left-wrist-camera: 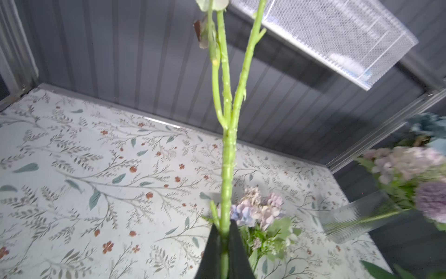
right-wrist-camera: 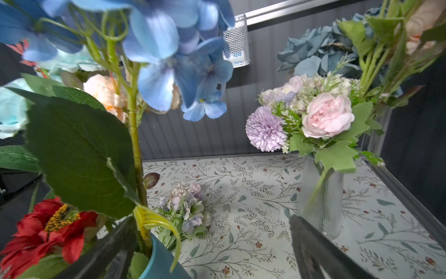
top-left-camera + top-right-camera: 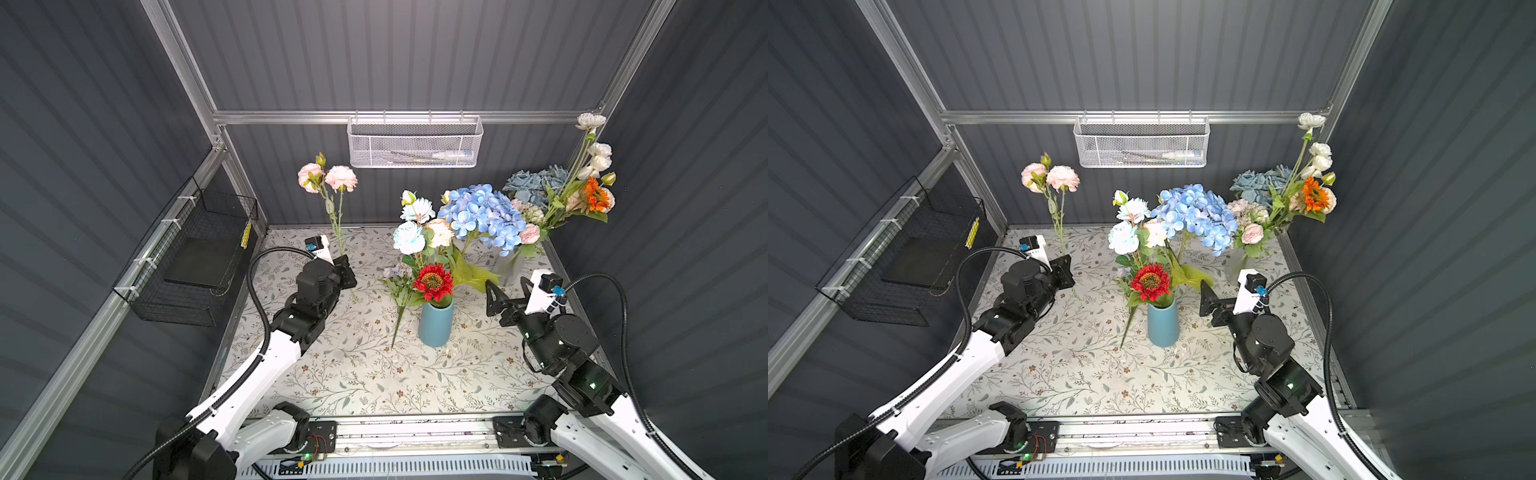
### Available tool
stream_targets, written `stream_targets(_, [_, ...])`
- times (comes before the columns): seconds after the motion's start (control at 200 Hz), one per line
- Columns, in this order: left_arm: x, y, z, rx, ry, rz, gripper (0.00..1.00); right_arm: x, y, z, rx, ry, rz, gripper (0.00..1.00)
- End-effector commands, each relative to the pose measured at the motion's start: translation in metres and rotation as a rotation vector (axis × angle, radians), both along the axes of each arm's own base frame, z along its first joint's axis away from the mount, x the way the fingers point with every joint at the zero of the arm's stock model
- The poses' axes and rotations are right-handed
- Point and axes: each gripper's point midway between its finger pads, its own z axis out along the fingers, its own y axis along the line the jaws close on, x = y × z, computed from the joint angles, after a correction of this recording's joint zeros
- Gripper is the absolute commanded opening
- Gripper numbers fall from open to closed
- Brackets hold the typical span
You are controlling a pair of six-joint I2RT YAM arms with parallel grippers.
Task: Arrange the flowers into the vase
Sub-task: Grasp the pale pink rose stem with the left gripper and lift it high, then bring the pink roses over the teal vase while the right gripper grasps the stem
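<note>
Left hand (image 1: 224, 228) pinches a knobbly green stem (image 1: 228, 157) of pink flowers upright; right hand (image 3: 508, 291), spread wide, hovers just beside the smooth blue vase (image 3: 435, 328) crowded with blossoms (image 3: 478, 216). Between them a lilac sprig (image 3: 398, 291) lies flat; bare patterned table (image 3: 374, 382) opens behind both wrists.

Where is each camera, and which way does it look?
Both top views: high over the front edge, looking down on the table and blue vase; left arm and right arm show.
Left wrist: on the left arm, looking up the pink flower stem held in the shut left gripper.
Right wrist: on the right arm, looking past the open right gripper at the glass vase.
Shared: both wrist views see the lilac bunch on the table.
</note>
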Motion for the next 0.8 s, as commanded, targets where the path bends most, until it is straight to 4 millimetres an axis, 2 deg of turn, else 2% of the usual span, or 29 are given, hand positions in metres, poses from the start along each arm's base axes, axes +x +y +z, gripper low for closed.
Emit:
stream_targets(0.0, [-0.014,-0.024,0.034,-0.044,-0.13,-0.166,0.0,-0.015,0.016,0.036,0.025,-0.109,0.128,0.99])
stream_targets(0.2, [-0.043,-0.049,0.077,-0.117,-0.275,-0.358,0.0,-0.028,0.043,0.056,0.049,-0.118,0.305,0.99])
stream_targets(0.325, [-0.072,-0.063,0.109,-0.128,-0.398,-0.466,0.0,-0.033,0.062,0.067,0.06,-0.087,0.413,0.95])
stream_targets(0.445, [-0.105,-0.085,0.136,-0.117,-0.501,-0.593,0.0,-0.038,0.081,0.081,0.072,-0.064,0.522,0.91])
stream_targets(0.625, [-0.135,-0.109,0.154,-0.127,-0.573,-0.74,0.0,-0.045,0.102,0.1,0.089,-0.093,0.631,0.87])
stream_targets(0.795, [-0.156,-0.144,0.148,-0.096,-0.594,-0.908,0.0,-0.053,0.122,0.118,0.11,-0.145,0.717,0.84])
